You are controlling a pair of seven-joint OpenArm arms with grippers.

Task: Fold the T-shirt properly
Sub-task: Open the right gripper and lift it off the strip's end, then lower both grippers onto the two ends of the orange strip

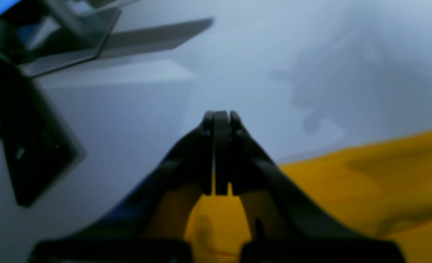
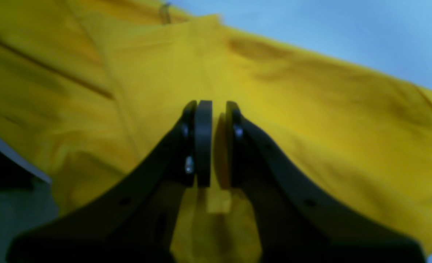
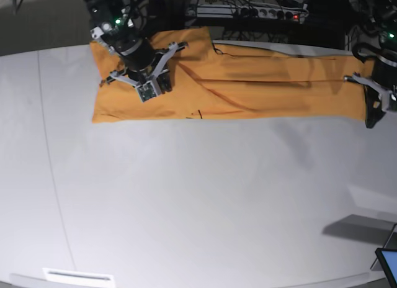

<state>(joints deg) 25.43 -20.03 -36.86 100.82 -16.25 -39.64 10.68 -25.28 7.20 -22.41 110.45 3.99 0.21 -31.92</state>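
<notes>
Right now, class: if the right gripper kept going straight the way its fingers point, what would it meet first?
Most likely the T-shirt: the right gripper points into yellow cloth that fills the view past its fingers. The picture is blurred, so depth is unclear.

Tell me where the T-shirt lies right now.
In the base view the T-shirt lies stretched as a long band along the far edge of the white table, spanning between the two arms.

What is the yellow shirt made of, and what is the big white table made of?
The T-shirt looks like thin, soft, matte cloth: it wrinkles and folds. The table looks hard, smooth and matte white, perhaps laminate or painted board; the views can't settle which.
</notes>
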